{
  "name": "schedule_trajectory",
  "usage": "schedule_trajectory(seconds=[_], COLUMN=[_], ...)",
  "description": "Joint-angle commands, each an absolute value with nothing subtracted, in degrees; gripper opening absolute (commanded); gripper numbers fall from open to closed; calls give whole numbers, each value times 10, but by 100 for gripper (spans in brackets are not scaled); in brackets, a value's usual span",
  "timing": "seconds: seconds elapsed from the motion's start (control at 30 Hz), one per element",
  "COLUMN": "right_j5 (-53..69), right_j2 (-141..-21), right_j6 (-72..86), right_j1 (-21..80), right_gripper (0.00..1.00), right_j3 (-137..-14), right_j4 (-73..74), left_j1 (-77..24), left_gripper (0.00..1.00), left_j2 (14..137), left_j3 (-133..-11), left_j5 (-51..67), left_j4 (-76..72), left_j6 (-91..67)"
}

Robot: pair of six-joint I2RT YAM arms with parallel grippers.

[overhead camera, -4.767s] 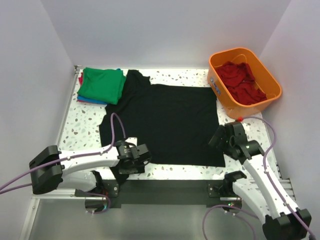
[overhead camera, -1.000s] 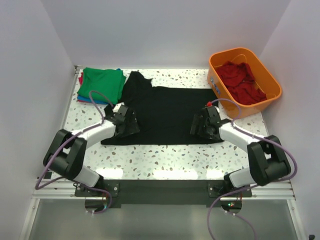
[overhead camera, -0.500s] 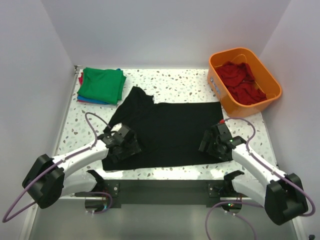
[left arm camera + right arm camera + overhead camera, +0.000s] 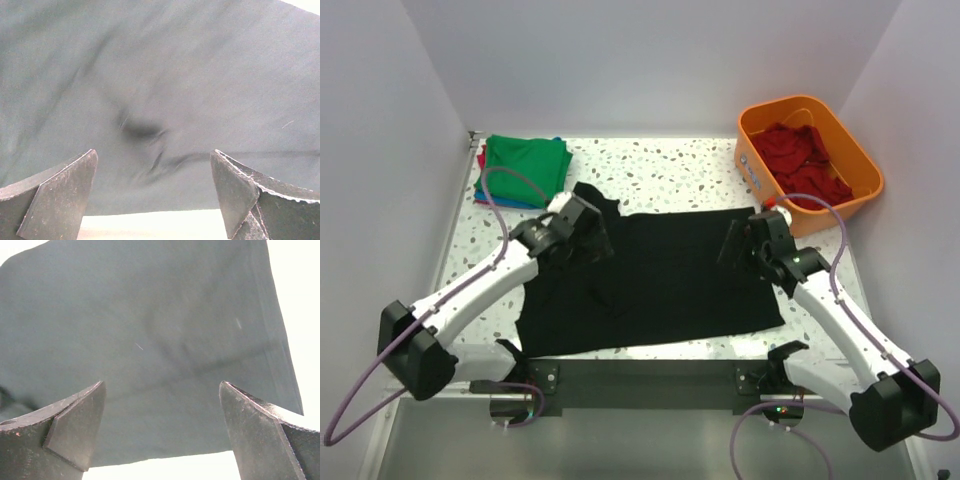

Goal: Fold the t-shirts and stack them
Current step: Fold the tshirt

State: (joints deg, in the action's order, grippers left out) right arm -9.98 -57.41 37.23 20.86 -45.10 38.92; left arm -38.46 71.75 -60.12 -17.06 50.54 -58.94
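Top view: black t-shirt (image 4: 655,275) spread over the middle of the table (image 4: 670,160), its near hem close to the near edge, a lump of cloth poking out at far left; left gripper (image 4: 582,232) over that far left part, right gripper (image 4: 745,245) over the far right corner; folded green stack (image 4: 525,165) at far left, orange basket (image 4: 752,130) of red shirts (image 4: 805,165) at far right.

Left wrist view: fingers (image 4: 57,192) spread wide, holding nothing; below, dark cloth with a small pucker, and pale table beyond its edge.

Right wrist view: fingers (image 4: 75,422) likewise wide apart and empty; smooth cloth beneath, with a faint crease line and a free edge at right.

Judged from this: light, limp, no stiffness; likely to sag, drag and wrinkle if lifted at one point; hardly fragile; best pinched at two matching corners or along a hem, both sides together, pads pressed right down to catch the thin layer.
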Motion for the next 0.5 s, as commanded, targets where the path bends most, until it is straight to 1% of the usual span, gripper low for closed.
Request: schedule_trajectory(seconds=[0.0, 0.07, 0.1, 0.13, 0.17, 0.2, 0.23, 0.27, 0.3, 0.33, 0.37, 0.4, 0.47], right_j5=[-116, -118, -121, -126, -132, -147, -154, -160, -171, -177, -179, -184, -198], right_j2=[-615, -664, -681, -694, -718, -729, -736, -757, -766, -777, -786, -805, -822], right_j6=[331, 329, 323, 320, 319, 315, 313, 310, 306, 305, 304, 301, 301], right_j1=[207, 207, 207, 207, 207, 207, 206, 206, 206, 206, 205, 205, 205], right_gripper=[99, 99, 99, 99, 99, 99, 99, 99, 99, 99, 99, 99, 99], right_j3=[-528, -555, -568, -590, -597, -604, -619, -627, -634, -646, -651, -657, -672], right_j4=[331, 327, 322, 323, 320, 314, 313, 310, 309, 307, 304, 299, 294], left_j1=[-317, -282, -258, -251, -245, -239, -236, -232, -222, -217, -212, -200, -189], left_gripper=[100, 100, 100, 100, 100, 100, 100, 100, 100, 98, 96, 92, 88], left_j2=[814, 858, 882, 938, 967, 996, 1055, 1083, 1112, 1164, 1190, 1235, 1273], left_j3=[-704, -738, -777, -803, -832, -889, -922, -952, -1012, -1041, -1068, -1119, -1160], left_j5=[-193, -159, -151, -149, -150, -156, -171, -174, -184, -198, -196, -197, -198], left_j4=[423, 381, 366, 362, 364, 365, 378, 384, 389, 407, 415, 433, 449], left_j6=[-425, -385, -370, -352, -338, -326, -317, -309, -305, -306, -302, -307, -311])
